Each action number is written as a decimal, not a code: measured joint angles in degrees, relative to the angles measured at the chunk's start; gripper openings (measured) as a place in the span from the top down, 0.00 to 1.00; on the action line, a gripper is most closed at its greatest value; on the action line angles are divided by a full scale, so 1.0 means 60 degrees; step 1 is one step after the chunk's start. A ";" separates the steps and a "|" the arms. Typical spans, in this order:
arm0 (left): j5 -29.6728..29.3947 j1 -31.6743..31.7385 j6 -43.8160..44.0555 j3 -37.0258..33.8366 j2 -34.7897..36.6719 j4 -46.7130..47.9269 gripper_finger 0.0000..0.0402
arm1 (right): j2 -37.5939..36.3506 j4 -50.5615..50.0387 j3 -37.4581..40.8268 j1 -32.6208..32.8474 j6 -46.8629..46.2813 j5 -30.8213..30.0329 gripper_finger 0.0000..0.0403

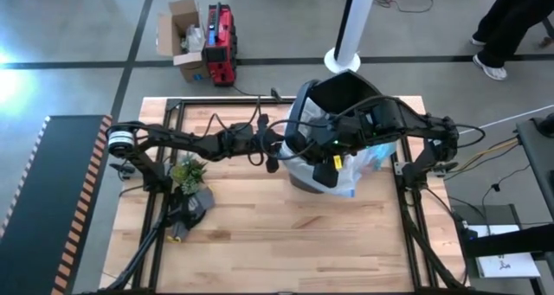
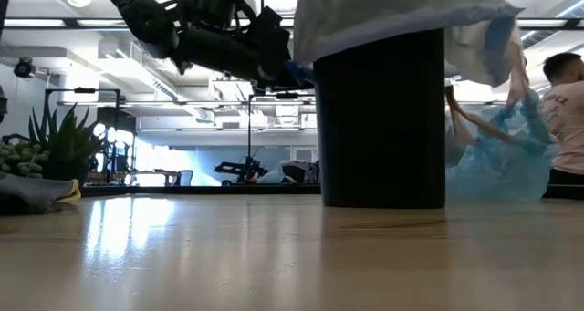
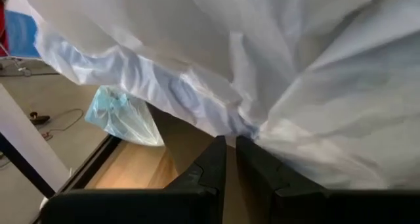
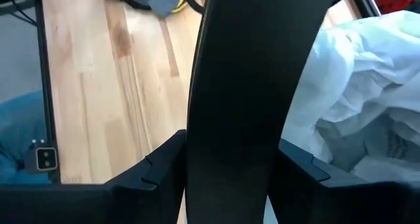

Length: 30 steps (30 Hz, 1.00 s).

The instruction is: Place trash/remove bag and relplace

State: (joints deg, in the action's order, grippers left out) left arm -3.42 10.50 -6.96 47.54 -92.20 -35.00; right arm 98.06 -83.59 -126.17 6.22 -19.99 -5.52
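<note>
White bag [image 2: 383,15] draped over black bin [image 2: 379,119] rim, edge pinched by closed left pincer [image 3: 230,145]; blue bag [image 2: 497,170] already out, on bench beside bin; right pincer [image 4: 226,152] part open at bin wall; liner seating left, trash unseen

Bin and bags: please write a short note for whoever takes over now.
Left gripper: shut on the edge of the white bag, at the rim of the black bin.
Right gripper: part open at the bin wall.
Light-blue bag: out, on the table beside the bin.
Done: white bag draped over the rim.
Left: seat it all round. Trash not visible.
</note>
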 joint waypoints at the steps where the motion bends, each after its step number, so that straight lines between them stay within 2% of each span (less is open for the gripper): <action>1: 0.0000 0.0000 -0.0003 -0.0020 0.0017 0.0010 0.95 | -0.0012 -0.0077 -0.0003 0.0004 -0.0032 -0.0002 0.60; 8: -0.0028 0.0000 -0.0007 -0.0061 0.0036 0.0275 0.95 | -0.0022 -0.1061 -0.0762 0.0003 -0.0477 -0.0039 0.67; 15: -0.0066 0.0000 0.0022 -0.0068 0.0036 0.0294 0.95 | -0.0190 -0.1083 -0.0990 0.0000 -0.0462 -0.0067 0.64; 22: -0.0084 -0.0004 0.0029 -0.0072 0.0036 0.0513 0.95 | -0.0422 -0.1081 -0.0961 0.0047 -0.0420 -0.0052 0.68; 30: -0.0095 -0.0018 0.0044 -0.0072 0.0036 0.0517 0.95 | -0.0633 -0.1064 -0.0546 0.0066 -0.0264 0.0140 0.66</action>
State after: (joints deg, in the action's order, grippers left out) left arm -3.99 10.39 -6.70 47.11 -91.98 -31.90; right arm 94.26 -89.97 -129.45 6.61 -21.58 -4.68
